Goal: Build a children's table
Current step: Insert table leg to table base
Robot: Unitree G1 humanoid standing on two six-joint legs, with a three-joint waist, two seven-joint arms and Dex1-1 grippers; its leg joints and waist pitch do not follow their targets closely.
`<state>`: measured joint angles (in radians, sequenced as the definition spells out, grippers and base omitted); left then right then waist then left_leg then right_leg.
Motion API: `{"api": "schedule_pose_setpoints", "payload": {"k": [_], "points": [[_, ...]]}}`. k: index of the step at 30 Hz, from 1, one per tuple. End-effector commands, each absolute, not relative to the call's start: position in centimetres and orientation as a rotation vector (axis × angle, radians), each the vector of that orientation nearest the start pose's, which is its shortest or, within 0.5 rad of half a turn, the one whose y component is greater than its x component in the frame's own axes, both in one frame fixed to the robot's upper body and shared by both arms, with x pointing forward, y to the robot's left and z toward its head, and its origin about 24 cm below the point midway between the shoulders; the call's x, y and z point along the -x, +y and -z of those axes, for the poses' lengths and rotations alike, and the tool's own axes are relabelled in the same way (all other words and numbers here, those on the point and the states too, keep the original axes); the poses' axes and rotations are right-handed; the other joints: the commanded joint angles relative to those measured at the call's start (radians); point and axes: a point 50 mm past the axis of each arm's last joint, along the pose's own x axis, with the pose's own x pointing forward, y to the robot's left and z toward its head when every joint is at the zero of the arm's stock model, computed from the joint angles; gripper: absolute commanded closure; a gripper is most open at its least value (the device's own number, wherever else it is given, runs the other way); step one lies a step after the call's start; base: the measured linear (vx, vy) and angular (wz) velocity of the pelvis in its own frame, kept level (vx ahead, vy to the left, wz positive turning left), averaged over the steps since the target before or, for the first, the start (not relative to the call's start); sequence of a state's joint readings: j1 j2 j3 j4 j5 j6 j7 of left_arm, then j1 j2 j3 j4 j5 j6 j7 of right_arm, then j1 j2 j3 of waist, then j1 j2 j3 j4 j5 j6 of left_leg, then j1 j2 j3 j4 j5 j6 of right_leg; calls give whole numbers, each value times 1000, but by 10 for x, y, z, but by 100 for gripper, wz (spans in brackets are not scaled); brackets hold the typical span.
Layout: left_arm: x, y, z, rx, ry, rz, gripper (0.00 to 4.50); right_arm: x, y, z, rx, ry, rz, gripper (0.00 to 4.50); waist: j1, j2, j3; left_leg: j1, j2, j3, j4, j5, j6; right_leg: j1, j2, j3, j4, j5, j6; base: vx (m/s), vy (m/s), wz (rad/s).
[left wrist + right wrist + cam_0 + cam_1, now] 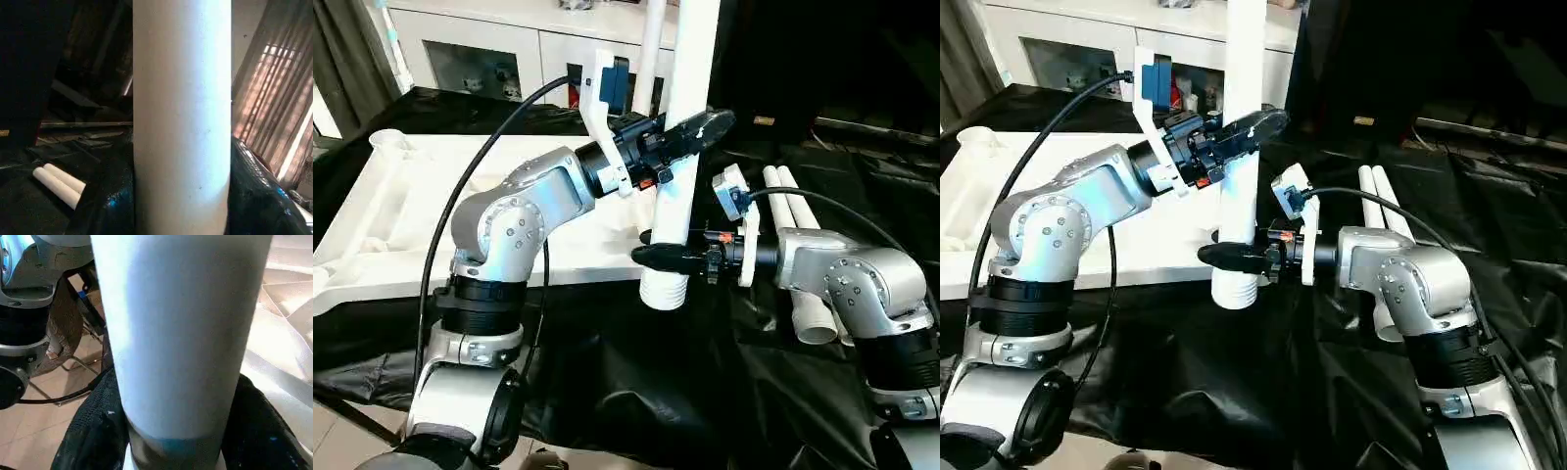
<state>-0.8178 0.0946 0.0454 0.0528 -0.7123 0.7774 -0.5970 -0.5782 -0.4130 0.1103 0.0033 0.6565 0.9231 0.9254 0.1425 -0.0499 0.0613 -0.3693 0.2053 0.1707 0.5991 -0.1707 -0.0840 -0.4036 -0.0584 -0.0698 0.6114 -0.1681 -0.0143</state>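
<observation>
One white table leg [677,201] stands upright in the air at the front edge of the white table top [401,225], its ribbed end [664,290] pointing down. My left gripper [690,135] is shut on the leg from the left, about halfway up what shows of it. Lower down, just above the ribbed end, my right gripper [661,258] grips the same leg from the right. In each wrist view black fingers [105,205] [93,431] press against both sides of the white tube. The top lies flat with a round corner socket [389,143] at its far left.
Two more white legs [790,211] lie side by side on the black cloth [656,382] to the right. A thinner white tube [651,49] rises behind the held leg. A white cabinet with glass doors [480,54] stands at the back.
</observation>
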Motion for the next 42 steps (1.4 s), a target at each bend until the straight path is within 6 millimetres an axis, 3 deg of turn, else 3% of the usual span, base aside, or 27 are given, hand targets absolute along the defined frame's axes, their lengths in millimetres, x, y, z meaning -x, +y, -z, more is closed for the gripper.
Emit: {"api": "schedule_pose_setpoints", "payload": {"k": [1, 3, 4, 7, 8, 11, 14, 16, 17, 18, 19, 21, 22, 24, 25, 26, 28, 31, 34, 39, 42], "points": [[-317, 47, -230, 431, -40, 1250, 200, -301, -122, -146, -233, 371, -1226, 254, 0, 12, -72, 12, 21, -8, -69, -216, -40, 54, -75, 42, -81, -295, -122, 0, 0, 0], [-320, 48, -234, 446, -109, 1200, 192, -301, -122, -146, -251, 349, -1214, 255, 0, 9, -72, 12, 22, -8, -69, -210, -37, 54, -75, 42, -80, -290, -124, 0, 0, 0], [-322, 49, -235, 451, -140, 1163, 166, -302, -122, -146, -260, 338, -1208, 255, 0, 9, -71, 12, 23, -8, -69, -213, -36, 53, -76, 43, -83, -295, -122, 0, 0, 0], [-331, 64, -248, 777, -318, 1015, 156, -304, -122, -150, -332, 256, -1152, 255, 4, 5, -74, 6, 21, -7, -65, -199, -35, 59, -81, 42, -81, -271, -143, 0, 0, 0], [-331, 67, -248, 807, -331, 1000, 156, -305, -122, -151, -344, 241, -1141, 256, 3, 2, -74, 5, 19, -6, -65, -199, -30, 59, -78, 42, -80, -263, -148, 0, 0, 0], [-331, 80, -250, 926, -399, 941, 156, -308, -125, -155, -400, 167, -1075, 256, 1, 2, -74, 5, 17, -7, -66, -203, -25, 59, -76, 39, -83, -292, -129, 0, 0, 0], [-328, 92, -255, 994, -461, 927, 156, -313, -133, -156, -425, 114, -966, 257, -2, 5, -73, 11, 19, -6, -68, -209, -28, 52, -74, 39, -87, -315, -113, 0, 0, 0], [-327, 95, -252, 889, -447, 950, 156, -319, -141, -150, -368, 116, -853, 257, -3, 9, -72, 13, 20, -7, -71, -212, -37, 49, -71, 39, -86, -316, -99, 0, 0, 0], [-327, 92, -245, 746, -404, 968, 156, -322, -145, -146, -321, 122, -796, 257, -1, 9, -71, 14, 21, -7, -72, -213, -38, 46, -73, 40, -87, -319, -91, 0, 0, 0], [-327, 92, -245, 746, -404, 968, 156, -322, -145, -146, -321, 122, -796, 257, -3, 12, -70, 14, 22, -10, -77, -214, -43, 46, -72, 41, -86, -336, -69, 0, 0, 0], [-325, 82, -209, 226, -241, 1082, 156, -328, -153, -135, -197, 144, -658, 257, -1, 10, -69, 16, 22, -14, -82, -214, -39, 39, -75, 41, -99, -377, -24, 0, 0, 0], [-322, 81, -189, 33, -155, 1152, 156, -330, -156, -131, -158, 149, -612, 257, -5, 18, -69, 23, 20, -10, -82, -233, -61, 35, -73, 46, -94, -423, 12, 0, 0, 0], [-320, 83, -169, -111, -83, 1232, 156, -330, -160, -129, -166, 149, -564, 257, -4, 20, -68, 27, 19, -10, -83, -237, -65, 31, -76, 48, -100, -425, 5, 0, 0, 0], [-320, 84, -161, -169, -52, 1261, 156, -330, -161, -128, -165, 150, -548, 257, -7, 21, -74, 17, 21, -11, -85, -212, -73, 43, -76, 48, -83, -344, -28, 0, 0, 0], [-321, 87, -147, -276, 13, 1305, 156, -328, -164, -125, -155, 159, -536, 257, -6, 26, -77, 21, 23, -10, -83, -196, -74, 41, -74, 49, -78, -275, -52, 0, 0, 0], [-321, 87, -147, -276, 13, 1305, 156, -328, -164, -125, -155, 159, -536, 257, -9, 24, -76, 16, 21, -9, -83, -190, -73, 44, -73, 49, -75, -250, -62, 0, 0, 0], [-325, 94, -129, -405, 109, 1331, 156, -326, -167, -121, -138, 170, -524, 257, -11, 24, -75, 16, 18, -6, -81, -191, -69, 48, -73, 51, -70, -202, -92, 0, 0, 0], [-331, 103, -110, -511, 205, 1333, 156, -323, -168, -117, -114, 182, -523, 257, -13, 25, -75, 15, 18, -4, -80, -191, -65, 51, -75, 52, -69, -202, -103, 0, 0, 0], [-341, 110, -98, -573, 238, 1309, 192, -321, -168, -114, -94, 192, -524, 257, -12, 27, -75, 16, 16, -3, -78, -195, -56, 52, -77, 53, -76, -236, -104, 0, 0, 0], [-350, 121, -87, -620, 309, 1294, 234, -316, -167, -111, -80, 207, -533, 257, -14, 33, -75, 20, 18, -4, -78, -213, -54, 51, -79, 52, -76, -227, -128, 0, 0, 0], [-354, 125, -83, -614, 339, 1266, 241, -314, -167, -109, -72, 212, -538, 257, -17, 31, -76, 19, 19, -5, -77, -216, -49, 54, -82, 53, -73, -227, -139, 0, 0, 0]]}}
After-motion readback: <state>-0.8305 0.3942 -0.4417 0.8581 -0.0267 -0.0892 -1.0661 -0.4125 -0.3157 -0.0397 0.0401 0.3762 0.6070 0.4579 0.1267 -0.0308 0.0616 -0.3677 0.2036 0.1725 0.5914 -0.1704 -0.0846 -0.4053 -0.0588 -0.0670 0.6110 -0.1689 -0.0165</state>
